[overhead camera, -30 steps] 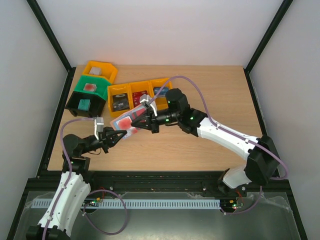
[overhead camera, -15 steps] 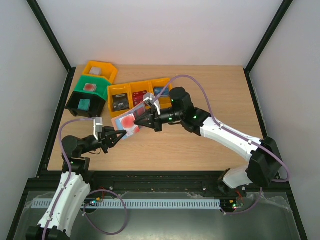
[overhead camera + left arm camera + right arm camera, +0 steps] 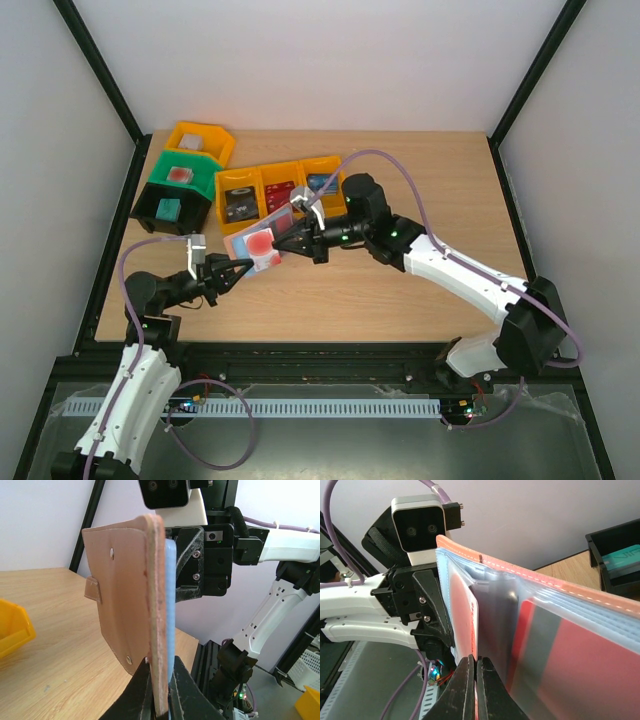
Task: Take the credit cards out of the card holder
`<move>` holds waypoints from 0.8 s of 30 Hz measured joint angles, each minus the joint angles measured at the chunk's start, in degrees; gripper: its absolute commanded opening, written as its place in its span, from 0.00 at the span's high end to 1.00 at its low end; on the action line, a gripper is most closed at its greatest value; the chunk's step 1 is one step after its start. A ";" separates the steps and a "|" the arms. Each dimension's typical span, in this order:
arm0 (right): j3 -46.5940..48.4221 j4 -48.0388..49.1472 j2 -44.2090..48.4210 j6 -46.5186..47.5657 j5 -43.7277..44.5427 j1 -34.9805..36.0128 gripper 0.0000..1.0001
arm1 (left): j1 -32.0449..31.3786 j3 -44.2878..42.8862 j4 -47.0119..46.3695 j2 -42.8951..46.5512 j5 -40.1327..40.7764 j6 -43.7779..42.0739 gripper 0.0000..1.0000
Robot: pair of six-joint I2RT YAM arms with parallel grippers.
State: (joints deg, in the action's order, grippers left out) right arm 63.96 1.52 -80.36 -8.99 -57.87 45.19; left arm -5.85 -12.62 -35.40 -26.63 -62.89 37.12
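Two robot arms hold the tan card holder (image 3: 252, 243) upright in the air between their fingertips, its light blue lining facing the right arm. The left gripper (image 3: 159, 682) is clamped tight on the holder's near edge. The right gripper (image 3: 471, 666) is pinched closed on the edge of a white credit card (image 3: 464, 615) with red circles at the holder's open inner side

Light wooden surface (image 3: 400, 300). A green bin (image 3: 200, 190) sat at its far left with a red item inside. A yellow bin (image 3: 218, 148) touched the green bin's far side. A black bin (image 3: 145, 208) touched its near side and held a teal item. A row of three orange-yellow bins (image 3: 240, 177) stood side by side just right of the green bin, with dark and red items inside.
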 measured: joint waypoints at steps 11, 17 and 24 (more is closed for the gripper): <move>-0.39 -1.95 1.64 1.31 0.33 -2.45 0.98 | 0.02 0.61 -0.04 0.09 0.92 0.63 0.98; -0.85 -2.40 2.29 1.40 1.29 -3.23 0.98 | 0.02 0.72 0.79 0.09 1.66 0.55 0.98; -2.27 2.99 1.97 -3.45 -1.53 -3.37 0.98 | 0.02 1.60 -0.46 0.04 2.14 0.90 0.98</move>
State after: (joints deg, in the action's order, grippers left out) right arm 61.69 4.51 -78.39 -12.45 -59.40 41.82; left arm -5.82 -11.03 -35.86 -26.59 -60.75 38.02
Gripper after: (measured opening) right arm 0.017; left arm 0.047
